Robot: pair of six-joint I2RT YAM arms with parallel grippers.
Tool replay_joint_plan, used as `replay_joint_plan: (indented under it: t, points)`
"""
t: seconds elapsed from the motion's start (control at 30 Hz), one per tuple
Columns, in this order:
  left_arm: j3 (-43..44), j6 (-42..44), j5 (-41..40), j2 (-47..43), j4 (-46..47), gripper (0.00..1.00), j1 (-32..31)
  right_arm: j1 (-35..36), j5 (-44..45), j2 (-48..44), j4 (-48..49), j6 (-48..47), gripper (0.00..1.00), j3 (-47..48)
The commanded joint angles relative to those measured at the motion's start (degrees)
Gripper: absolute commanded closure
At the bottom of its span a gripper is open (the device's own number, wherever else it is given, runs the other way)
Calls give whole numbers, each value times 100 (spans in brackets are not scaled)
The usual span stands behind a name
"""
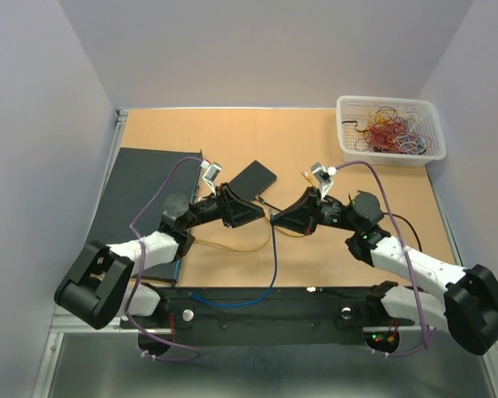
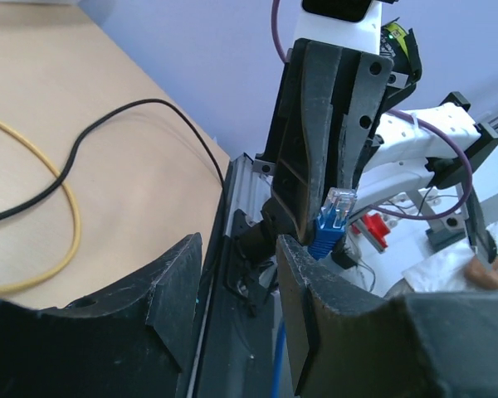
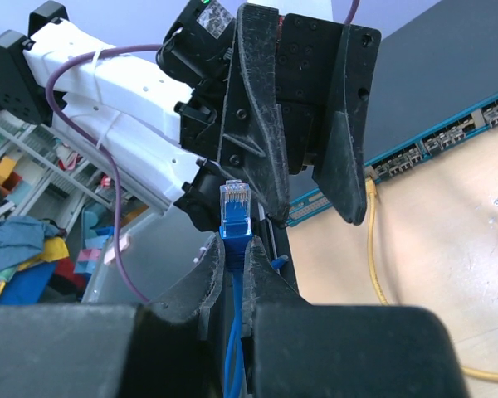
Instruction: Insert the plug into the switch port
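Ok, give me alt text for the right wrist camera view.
The right gripper has its jaws shut on a blue cable just below its clear plug, which points up at the open left gripper. Behind lies the switch, a yellow cable running to its ports.

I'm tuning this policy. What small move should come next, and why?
Probably ease the left gripper forward until its open jaws straddle the plug. The right gripper is shut on the plug's blue boot, its clear tip stands free above those jaws, and the left jaws face it without touching. The switch lies on the left arm's side, so a handover seems likely.
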Motion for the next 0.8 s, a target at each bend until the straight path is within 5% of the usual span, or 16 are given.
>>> replay_joint_plan:
  t: [0.0, 0.37, 0.77]
  points:
    - [-7, -355, 172, -43, 3658, 49, -70, 34, -112, 137, 565, 132, 100, 187]
    - [143, 647, -30, -869, 1726, 49, -78, 43, -130, 497, 916, 246, 100, 213]
    - [283, 1209, -276, -773, 909, 48, -192, 52, -209, 770, 1347, 492, 99, 327]
